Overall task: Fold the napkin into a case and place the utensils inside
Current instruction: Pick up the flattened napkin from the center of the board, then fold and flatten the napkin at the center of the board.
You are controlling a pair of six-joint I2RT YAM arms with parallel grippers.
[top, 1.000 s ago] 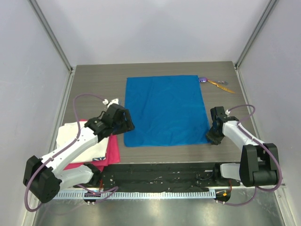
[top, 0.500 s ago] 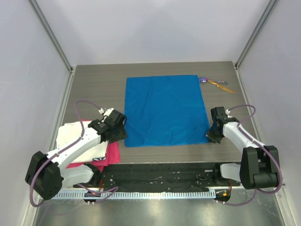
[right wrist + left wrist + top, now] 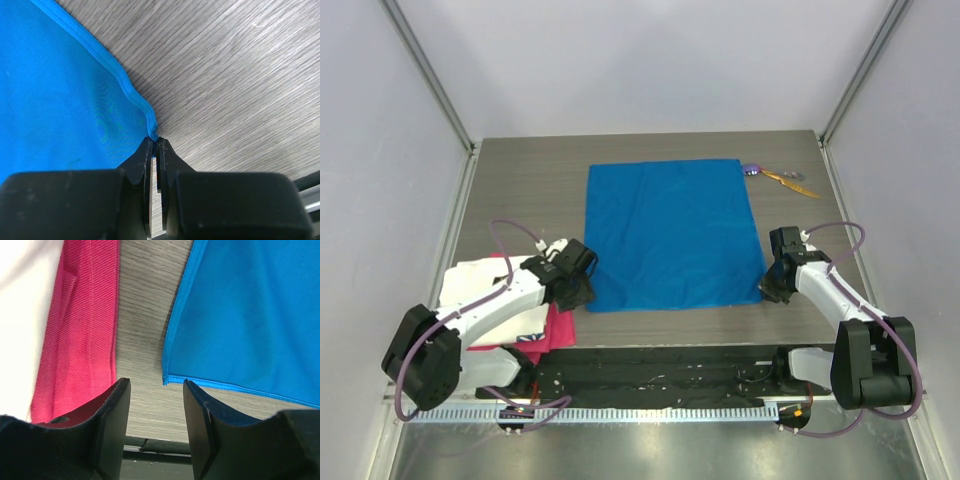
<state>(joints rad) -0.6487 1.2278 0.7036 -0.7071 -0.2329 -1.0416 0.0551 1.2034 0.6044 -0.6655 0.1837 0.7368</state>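
The napkin [image 3: 665, 235] lies flat and unfolded on the table [image 3: 520, 190]. The right gripper [image 3: 154, 146] is pressed together on the napkin's near right corner, where the hem rises into the tips of the jaws. The left gripper [image 3: 156, 390] is spread at the near left corner; that corner lies flat just beyond the gap between the jaws, apart from both. The utensils [image 3: 775, 175] lie just off the far right corner, too small to resolve in detail. Left of the napkin, a pink cloth [image 3: 80, 330] is partly covered by a white cloth [image 3: 20, 290]; the wrist view cuts off both.
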